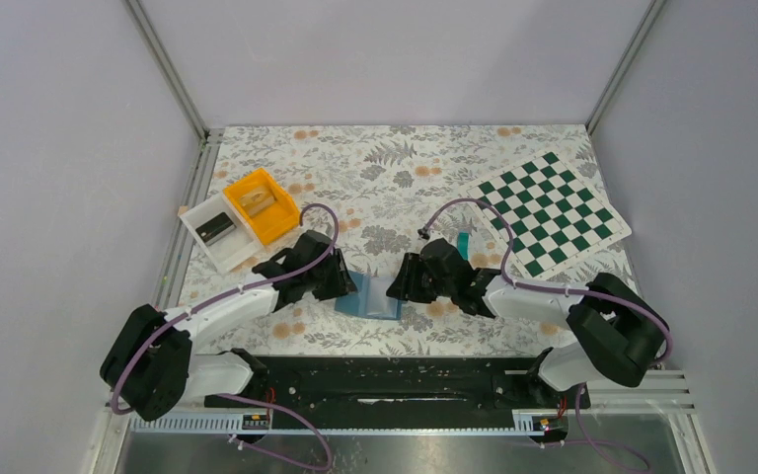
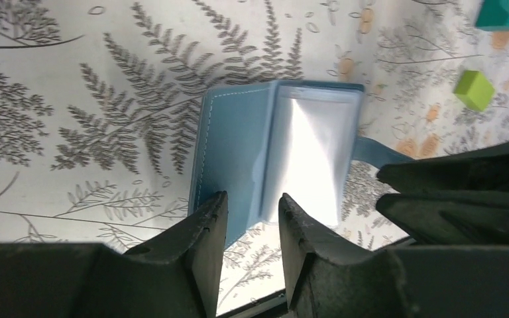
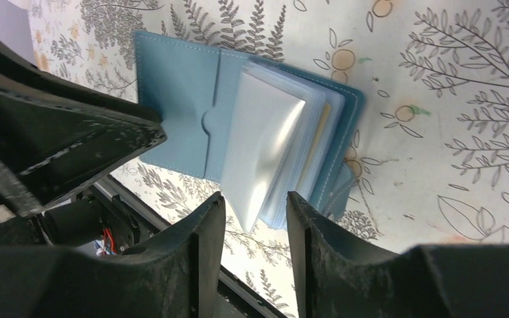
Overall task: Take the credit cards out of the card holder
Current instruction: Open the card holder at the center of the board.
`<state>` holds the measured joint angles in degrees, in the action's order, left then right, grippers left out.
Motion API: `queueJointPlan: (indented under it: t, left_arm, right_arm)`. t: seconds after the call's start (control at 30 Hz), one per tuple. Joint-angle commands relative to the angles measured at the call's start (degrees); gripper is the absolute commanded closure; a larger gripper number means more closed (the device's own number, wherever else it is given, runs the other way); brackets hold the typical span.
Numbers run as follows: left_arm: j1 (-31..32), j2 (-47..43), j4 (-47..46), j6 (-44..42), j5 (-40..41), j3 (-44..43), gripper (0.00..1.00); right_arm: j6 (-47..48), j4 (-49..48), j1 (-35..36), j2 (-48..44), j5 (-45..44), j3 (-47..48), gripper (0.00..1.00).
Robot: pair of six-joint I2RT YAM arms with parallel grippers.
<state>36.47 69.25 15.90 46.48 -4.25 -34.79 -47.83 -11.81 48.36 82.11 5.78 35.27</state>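
Observation:
The blue-teal card holder (image 1: pixel 370 296) lies open on the floral cloth between my two grippers. In the left wrist view its cover (image 2: pixel 235 146) and glossy clear sleeves (image 2: pixel 315 156) sit just past my left gripper (image 2: pixel 252 205), which is open; a corner of the cover shows in the gap. My right gripper (image 3: pixel 255 202) is open too, and the tip of the clear sleeves (image 3: pixel 265 139) hangs between its fingertips, above the holder (image 3: pixel 179 86). A teal block (image 1: pixel 464 244) lies by the right arm. A teal block (image 2: pixel 497 13) and a lime-green block (image 2: pixel 474 89) lie beyond the holder.
An orange bin (image 1: pixel 260 202) and a white bin (image 1: pixel 219 229) stand at the back left. A green-and-white chequered mat (image 1: pixel 551 212) lies at the back right. The black mounting rail (image 1: pixel 395 380) runs along the near edge, close to the holder.

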Motion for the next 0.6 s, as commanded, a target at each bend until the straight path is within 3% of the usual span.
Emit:
queueJointPlan:
  t: [0.0, 0.3, 0.57]
  left_arm:
    - [-1.39, 2.92, 0.36, -2.22, 1.83, -0.42, 0.67]
    - [-1.47, 8.00, -4.89, -0.82, -2.66, 3.38, 0.71]
    - [-1.43, 8.56, -8.22, -0.34, -4.99, 5.94, 0.71]
  right_arm:
    - [-1.01, -2.31, 0.03, 1.92, 1.30, 3.25, 0.52]
    - [-3.08, -4.23, 0.02, 6.86, 2.19, 4.64, 0.48]
    - [-4.70, -9.59, 0.07, 9.38, 6.22, 5.60, 0.54]
